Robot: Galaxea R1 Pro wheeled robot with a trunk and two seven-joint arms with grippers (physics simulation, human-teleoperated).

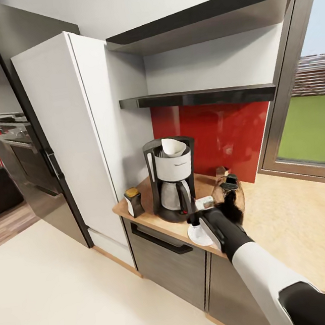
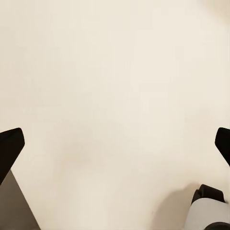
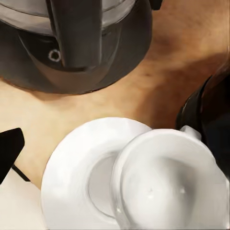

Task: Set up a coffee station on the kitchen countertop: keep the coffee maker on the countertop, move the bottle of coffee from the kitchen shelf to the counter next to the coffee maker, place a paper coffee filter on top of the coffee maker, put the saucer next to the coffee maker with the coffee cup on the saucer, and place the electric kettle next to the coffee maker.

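The coffee maker (image 1: pixel 172 181) stands on the kitchen countertop (image 1: pixel 151 218) with the paper coffee filter (image 1: pixel 174 147) on top of it. The bottle of coffee (image 1: pixel 133 201) is at its left, the electric kettle (image 1: pixel 228 195) at its right. In front lies the saucer (image 1: pixel 194 236) (image 3: pixel 72 177). The coffee cup (image 3: pixel 167 191) sits over the saucer's kettle-side edge, off centre. My right gripper (image 1: pixel 196 220) (image 3: pixel 115 143) hovers just above them, open; one fingertip (image 3: pixel 9 148) shows wide of the cup. My left gripper (image 2: pixel 115 148) is open over bare floor.
A tall white cabinet (image 1: pixel 77 132) stands left of the counter, with a dark oven unit (image 1: pixel 23 149) beyond it. The kitchen shelf (image 1: pixel 200 97) hangs above a red backsplash (image 1: pixel 220 135). A window (image 1: pixel 313 128) is at the right. Cream floor (image 1: pixel 62 297) lies in front.
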